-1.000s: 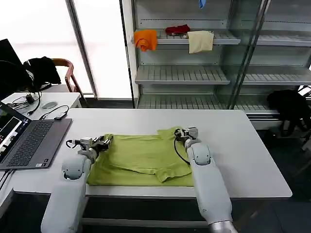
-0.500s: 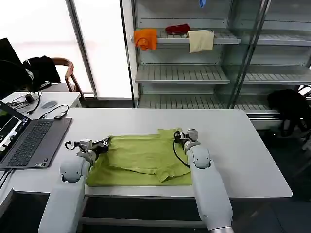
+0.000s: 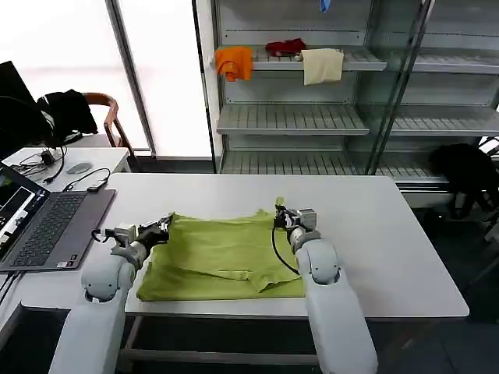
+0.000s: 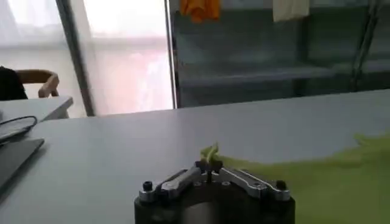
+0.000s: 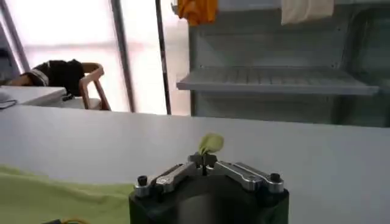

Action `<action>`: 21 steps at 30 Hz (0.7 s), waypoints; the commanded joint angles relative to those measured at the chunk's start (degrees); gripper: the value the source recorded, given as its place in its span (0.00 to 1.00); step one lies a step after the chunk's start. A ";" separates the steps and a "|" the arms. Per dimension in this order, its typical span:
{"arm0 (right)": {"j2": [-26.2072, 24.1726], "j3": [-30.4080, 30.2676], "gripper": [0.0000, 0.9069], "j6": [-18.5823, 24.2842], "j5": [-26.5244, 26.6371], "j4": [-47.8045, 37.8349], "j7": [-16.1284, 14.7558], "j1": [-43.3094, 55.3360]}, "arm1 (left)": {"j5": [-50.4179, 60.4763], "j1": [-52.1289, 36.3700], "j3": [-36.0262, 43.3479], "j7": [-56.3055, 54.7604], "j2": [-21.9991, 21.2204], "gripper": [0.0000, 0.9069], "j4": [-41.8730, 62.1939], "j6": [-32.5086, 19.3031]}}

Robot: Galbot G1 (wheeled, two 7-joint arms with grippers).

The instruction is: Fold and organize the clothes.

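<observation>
1. White tabletop stands before grey metal shelves carrying orange, red and cream cloths.
2. On the tabletop, near its front edge, lies the lime T-shirt, partly folded, between the two arms.
3. At the shirt's far left corner, the left gripper has its jaws pinched together on a small tuft of the green fabric, as the left wrist view confirms.
4. At the far right corner, the right gripper likewise has its jaws closed on a raised tip of the shirt.
5. A laptop sits at the tabletop's left end.
</observation>
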 commanded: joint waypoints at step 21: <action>-3.17 2.39 0.00 0.16 0.38 19.06 -0.95 -19.71 | -8.24 16.09 -4.50 3.64 4.11 0.01 -10.32 -5.51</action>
